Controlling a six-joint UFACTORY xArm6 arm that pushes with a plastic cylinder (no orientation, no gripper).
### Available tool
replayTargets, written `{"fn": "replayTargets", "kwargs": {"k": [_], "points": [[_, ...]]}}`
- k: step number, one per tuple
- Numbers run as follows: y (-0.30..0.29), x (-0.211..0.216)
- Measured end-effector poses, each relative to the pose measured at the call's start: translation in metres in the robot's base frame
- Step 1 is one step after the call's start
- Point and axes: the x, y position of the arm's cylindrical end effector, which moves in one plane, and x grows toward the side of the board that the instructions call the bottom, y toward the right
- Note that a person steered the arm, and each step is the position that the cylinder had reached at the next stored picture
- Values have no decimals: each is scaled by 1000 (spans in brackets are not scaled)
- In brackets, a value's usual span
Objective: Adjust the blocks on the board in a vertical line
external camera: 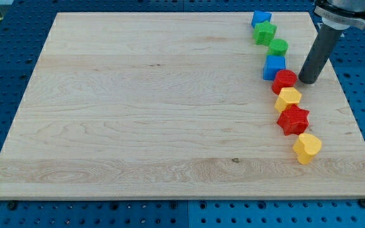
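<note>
Several blocks form a rough line down the right part of the wooden board [138,107]. From the view's top: a blue block [261,18], a green star [265,33], a green round block [278,46], a blue cube [274,66], a red round block [284,80], a yellow hexagon [288,99], a red star [293,120], and a yellow heart [307,147]. The line slants toward the view's right as it goes down. My tip [308,80] stands just to the right of the red round block, a small gap apart.
The board lies on a blue perforated table [360,69]. The board's right edge runs close to my tip and the yellow heart. The arm's mount [344,12] shows at the view's top right.
</note>
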Motion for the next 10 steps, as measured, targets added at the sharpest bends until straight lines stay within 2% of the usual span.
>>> {"fn": "replayTargets", "kwargs": {"k": [3, 5, 6, 10], "points": [[13, -9], [28, -60], [28, -61], [-26, -61]]}}
